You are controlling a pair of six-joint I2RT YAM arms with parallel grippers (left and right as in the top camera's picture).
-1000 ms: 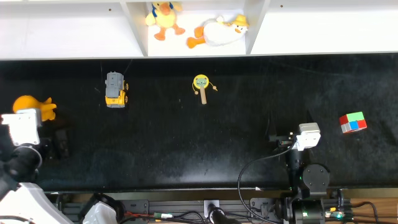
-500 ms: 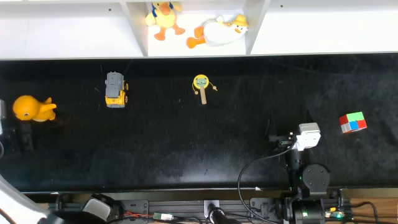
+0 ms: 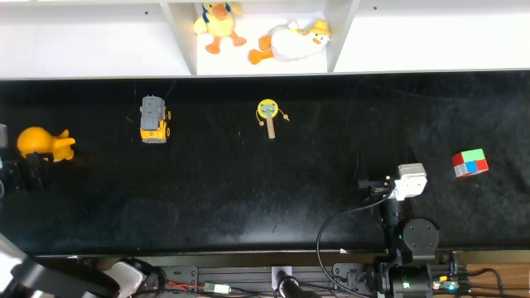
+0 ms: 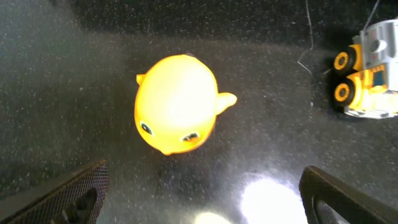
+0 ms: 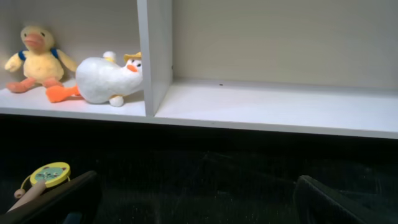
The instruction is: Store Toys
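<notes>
You have the black table (image 3: 248,190) spread across the whole scene; the white shelf (image 3: 431,41) runs along its far edge, split into compartments.

In the middle compartment the white plush duck (image 3: 290,43) lies on its side, with the yellow plush duck (image 3: 218,21) sitting just to its left; the right-hand compartment is the one your right wrist camera faces.

Your left gripper (image 3: 25,172) sits at the far left of the table, fingers spread wide and grasping nothing; the orange rubber toy (image 4: 177,102) lies on the table just beyond the fingertips, apart from both.

Your right gripper (image 3: 364,178) is on the near right, close to its base, also released with its fingers wide apart and nothing between them.

The toy truck (image 3: 153,118) stands on the table to the right of the orange rubber toy, near the shelf; the coloured cube (image 3: 469,163) rests at the right, well apart from the right gripper; the small rattle (image 3: 268,114) lies near the middle, in front of the middle compartment.
</notes>
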